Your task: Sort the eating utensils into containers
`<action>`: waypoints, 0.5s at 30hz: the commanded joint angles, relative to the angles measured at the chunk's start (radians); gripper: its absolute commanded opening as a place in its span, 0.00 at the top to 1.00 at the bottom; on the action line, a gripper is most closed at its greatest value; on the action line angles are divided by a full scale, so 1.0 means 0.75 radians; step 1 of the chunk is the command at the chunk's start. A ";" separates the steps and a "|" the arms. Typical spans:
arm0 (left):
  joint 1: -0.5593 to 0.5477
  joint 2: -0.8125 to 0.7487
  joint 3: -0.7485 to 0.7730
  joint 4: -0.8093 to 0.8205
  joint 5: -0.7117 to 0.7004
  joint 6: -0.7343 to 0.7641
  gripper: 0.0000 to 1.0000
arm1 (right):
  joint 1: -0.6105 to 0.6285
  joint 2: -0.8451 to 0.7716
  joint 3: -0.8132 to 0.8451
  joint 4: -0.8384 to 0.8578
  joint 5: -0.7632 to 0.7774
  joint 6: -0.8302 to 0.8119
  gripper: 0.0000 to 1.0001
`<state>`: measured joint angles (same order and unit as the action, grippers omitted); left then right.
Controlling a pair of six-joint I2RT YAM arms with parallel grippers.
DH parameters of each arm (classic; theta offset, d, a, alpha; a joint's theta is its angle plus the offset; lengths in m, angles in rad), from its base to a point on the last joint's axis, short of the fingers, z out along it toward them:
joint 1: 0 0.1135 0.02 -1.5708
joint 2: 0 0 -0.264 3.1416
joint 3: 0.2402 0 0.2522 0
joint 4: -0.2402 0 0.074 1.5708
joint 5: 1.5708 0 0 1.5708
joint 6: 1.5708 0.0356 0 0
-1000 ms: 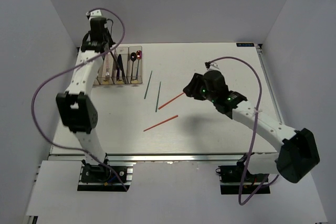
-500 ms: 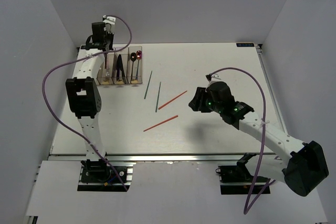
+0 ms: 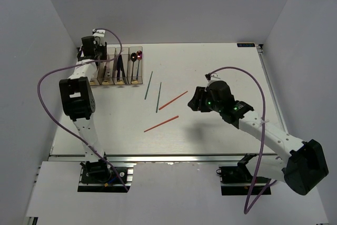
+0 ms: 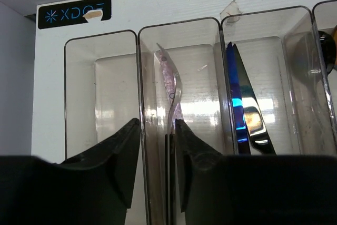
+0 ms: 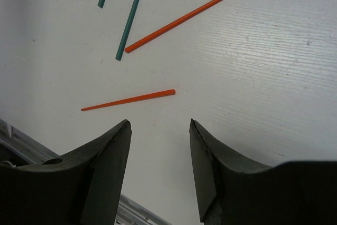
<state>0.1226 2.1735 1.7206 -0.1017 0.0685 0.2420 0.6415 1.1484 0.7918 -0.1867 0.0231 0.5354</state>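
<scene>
Looks well past halfway, going by the layout. Got the bins [image 3: 120, 68] at the far left corner of the tabletop [image 3: 221, 130], with a fork [image 4: 171, 90] in the second slot, knives [image 4: 239, 104] in the third and spoons [image 3: 136, 61] in the last. First slot seems empty. Leaves four sticks loose mid-tabletop: two green chopsticks [image 3: 149, 85] nearer the bins, two red chopsticks [image 3: 161, 124] toward the near edge. Probably bound for that empty slot.

Left gripper [image 4: 157, 140] over the first two slots, jaws partly open, fork handle loose between them, nothing clamped. Right gripper [image 5: 159, 125] to the right of the red ones, jaws wide apart, gripping nothing.

Bins: clear glossy plastic, tall, narrow, rounded corners. Fork: curvy shiny metal. Knives: flat with a blue sheen. Chopsticks: thin, straight, matte, slightly tapered. Tabletop: white, finely grained.
</scene>
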 commanded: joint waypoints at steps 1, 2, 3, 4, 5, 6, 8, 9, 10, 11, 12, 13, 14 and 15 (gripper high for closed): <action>-0.016 -0.194 -0.030 0.113 0.044 -0.087 0.54 | -0.002 0.021 0.075 0.016 0.018 -0.002 0.46; -0.014 -0.208 -0.032 0.115 0.052 -0.106 0.52 | -0.004 0.029 0.077 0.014 0.030 0.004 0.44; -0.014 -0.225 -0.036 0.115 0.054 -0.116 0.50 | -0.004 0.033 0.079 0.010 0.047 0.010 0.41; -0.016 -0.241 -0.036 0.115 0.068 -0.130 0.49 | -0.002 0.048 0.077 0.008 0.073 0.016 0.27; -0.014 -0.278 -0.036 0.103 0.066 -0.163 0.49 | -0.004 0.060 0.079 0.006 0.094 0.037 0.13; -0.016 -0.304 -0.044 0.097 0.064 -0.181 0.49 | 0.000 0.076 0.082 0.010 0.114 0.051 0.11; -0.016 -0.412 -0.067 0.082 0.060 -0.283 0.49 | 0.014 0.176 0.146 -0.053 0.202 0.086 0.11; -0.014 -0.453 -0.095 0.074 0.054 -0.314 0.30 | 0.067 0.219 0.187 -0.088 0.255 0.114 0.11; -0.014 -0.494 -0.102 0.020 0.036 -0.387 0.02 | 0.102 0.329 0.247 -0.145 0.381 0.137 0.11; -0.014 -0.580 -0.104 -0.028 -0.021 -0.508 0.02 | 0.149 0.389 0.379 -0.279 0.473 0.161 0.11; -0.014 -0.621 -0.102 -0.085 -0.066 -0.584 0.02 | 0.242 0.440 0.447 -0.350 0.564 0.236 0.11; -0.016 -0.666 -0.100 -0.233 -0.142 -0.676 0.02 | 0.284 0.544 0.516 -0.423 0.722 0.298 0.11; -0.012 -0.713 -0.106 -0.320 -0.187 -0.832 0.02 | 0.316 0.595 0.588 -0.566 0.768 0.369 0.11; -0.012 -0.813 -0.120 -0.389 -0.177 -0.864 0.02 | 0.355 0.642 0.720 -0.634 0.795 0.514 0.11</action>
<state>0.1131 1.7367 1.6424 -0.2039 0.0200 -0.1608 0.8211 1.5631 1.1587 -0.4259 0.3885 0.7044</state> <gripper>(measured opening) 0.981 0.894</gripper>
